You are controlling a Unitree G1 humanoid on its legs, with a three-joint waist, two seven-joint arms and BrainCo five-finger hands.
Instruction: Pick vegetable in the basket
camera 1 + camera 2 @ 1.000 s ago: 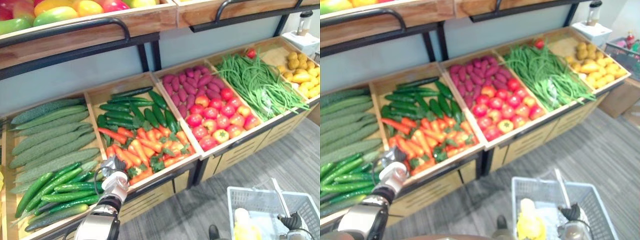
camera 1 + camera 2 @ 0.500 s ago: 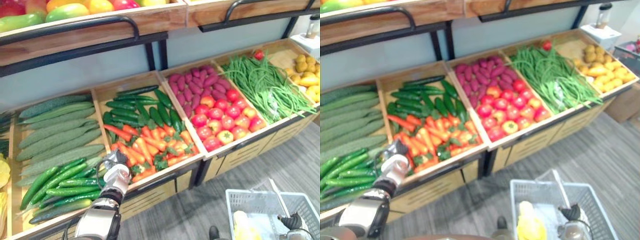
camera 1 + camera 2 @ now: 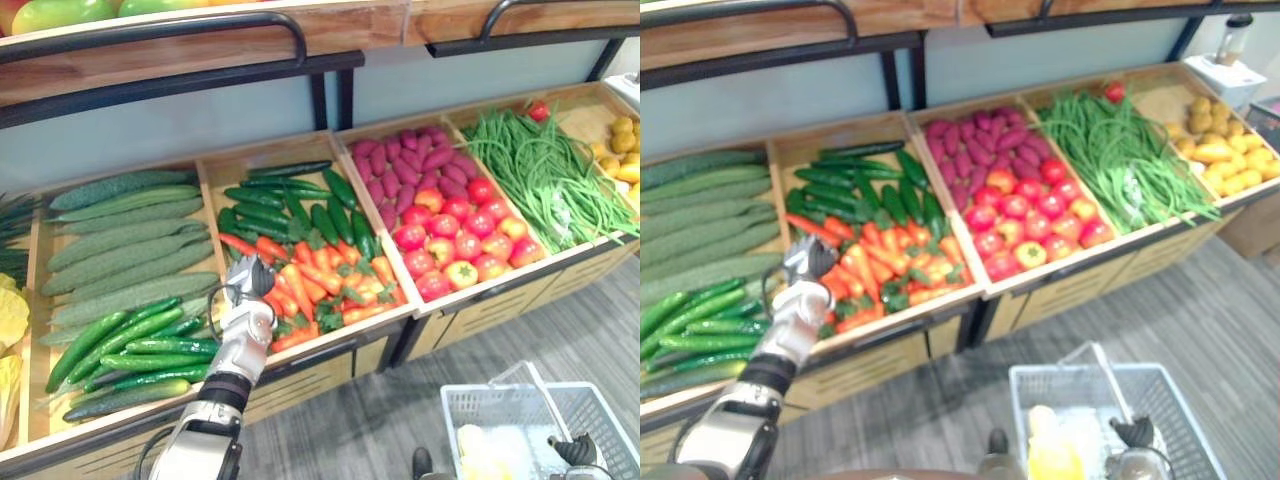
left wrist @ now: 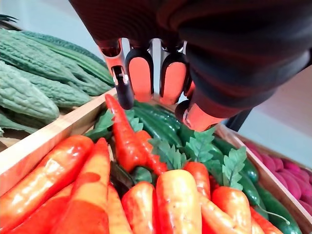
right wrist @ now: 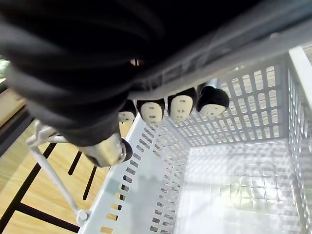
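Hovering left hand [image 3: 247, 308]: fingers mostly curled in, empty, poised over carrots [image 3: 322, 285] for a grasp
Right hand [image 5: 152, 111]: curled round basket [image 5: 146, 195] handle, carrying it ready to receive

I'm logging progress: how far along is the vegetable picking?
Done: the right hand grips the basket by its handle, and the left hand is over the carrots. In hand: nothing, the left hand's fingers are mostly closed. Left: grasp a carrot and put it in the basket.
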